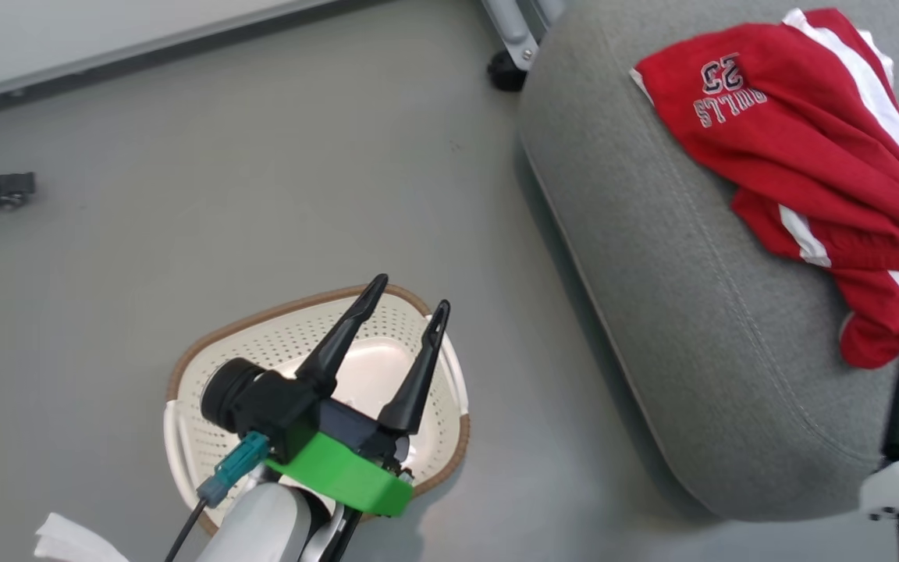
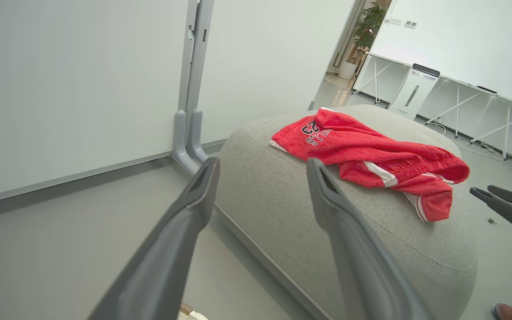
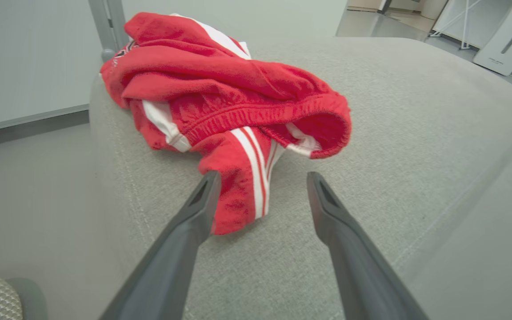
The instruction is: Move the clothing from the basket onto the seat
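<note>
From the head: one cream-white perforated plastic basket [image 1: 200, 445] with a brown woven-look rim, rounded in outline, standing on the smooth grey floor [image 1: 223, 218]. Well apart from it, red basketball clothing [image 1: 801, 140] with white stripes, heaped in a single crumpled pile on the large grey woven-fabric seat [image 1: 652, 273], near its rounded corner and stitched seam. "23 BULLS" printed in white, read upside down here. Cannot tell whether one garment or two. Poised over the basket, the left gripper [image 1: 410, 293]: two long dark tapering fingers spread apart, grasping nothing, mounted on a bright green collar. Two black castors as well, one [image 1: 506, 70] behind the seat and one [image 1: 6, 187] at the left edge.

From the right wrist, and not from the head: looped, towel-like nap on the red cloth, a gathered elastic waistband, narrow white stripes along a hem. Right gripper [image 3: 262, 178] released, its two fingers parted and holding nothing, tips to either side of that striped hem; touching it or not, cannot tell.

From the left wrist: one white upright appliance [image 2: 414, 91], one potted plant [image 2: 369, 22] beyond a doorway, and the right gripper side-on, low beside the seat's edge.
</note>
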You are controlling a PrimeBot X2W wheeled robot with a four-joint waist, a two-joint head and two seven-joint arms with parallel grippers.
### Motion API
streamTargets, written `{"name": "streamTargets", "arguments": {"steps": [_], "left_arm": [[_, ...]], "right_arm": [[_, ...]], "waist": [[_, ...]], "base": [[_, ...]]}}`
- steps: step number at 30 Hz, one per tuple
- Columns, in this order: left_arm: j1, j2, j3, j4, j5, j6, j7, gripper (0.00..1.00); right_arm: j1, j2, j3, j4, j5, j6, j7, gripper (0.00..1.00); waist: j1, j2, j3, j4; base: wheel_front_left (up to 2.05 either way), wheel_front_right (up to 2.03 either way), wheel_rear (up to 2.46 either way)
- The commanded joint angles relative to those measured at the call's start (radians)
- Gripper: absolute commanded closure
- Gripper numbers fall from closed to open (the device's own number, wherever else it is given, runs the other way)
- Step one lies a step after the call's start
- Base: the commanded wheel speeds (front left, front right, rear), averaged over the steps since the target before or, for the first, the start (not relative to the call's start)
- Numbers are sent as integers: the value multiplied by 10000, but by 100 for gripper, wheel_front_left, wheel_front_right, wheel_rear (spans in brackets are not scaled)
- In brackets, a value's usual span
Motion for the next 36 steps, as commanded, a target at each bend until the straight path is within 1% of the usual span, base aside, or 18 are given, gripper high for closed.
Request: {"name": "streamTargets", "arguments": {"steps": [1, 5, 9, 13, 16, 19, 22, 27, 30, 36], "left_arm": [[293, -101, 196, -7, 85, 3, 10, 0], [851, -414, 793, -13, 218, 3, 8, 0], [1371, -625, 1546, 64, 618, 4, 8, 0], [1924, -834, 2436, 150, 941, 15, 8, 0], [2404, -972, 3126, 254, 1049, 134, 8, 0], [2843, -1031, 3634, 140, 1149, 256, 8, 0], [3251, -1058, 3959, 40, 1260, 355, 10, 0], [3736, -1061, 4103, -15, 1029, 594, 10, 0], [4014, -1060, 4166, -44, 1007, 689, 10, 0], [4331, -1062, 4063, -36, 1621, 545, 10, 0]], "right_arm": [[206, -27, 410, -158, 86, -11, -19, 0], [301, -26, 1808, -765, 146, -11, -19, 0], [198, -30, 3284, -1595, 229, -12, -18, 0], [69, -25, 4177, -2239, 532, -11, -19, 0], [298, -40, 4575, -2567, 689, -12, -19, 0], [656, -35, 4744, -2687, 673, -11, -19, 0], [980, -32, 4635, -2794, 785, -11, -19, 0], [1637, -27, 4389, -2829, 621, -11, -19, 0], [2001, -33, 4263, -2744, 619, -11, -19, 0], [2333, -28, 4335, -2648, 754, -11, -19, 0]], "waist": [[0, 0, -862, 921], [0, 0, -1415, 1634], [0, 0, -1812, 2281], [0, 0, -2159, 2754], [0, 0, -2554, 3036], [0, 0, -2967, 3226], [0, 0, -3272, 3353], [0, 0, -3644, 3387], [0, 0, -3837, 3274], [0, 0, -4044, 2942]], "base": [[0, 0, 0], [0, 0, 0], [0, 0, 0], [0, 0, 0], [0, 0, 0], [0, 0, 0], [0, 0, 0], [0, 0, 0], [0, 0, 0], [0, 0, 0]]}}
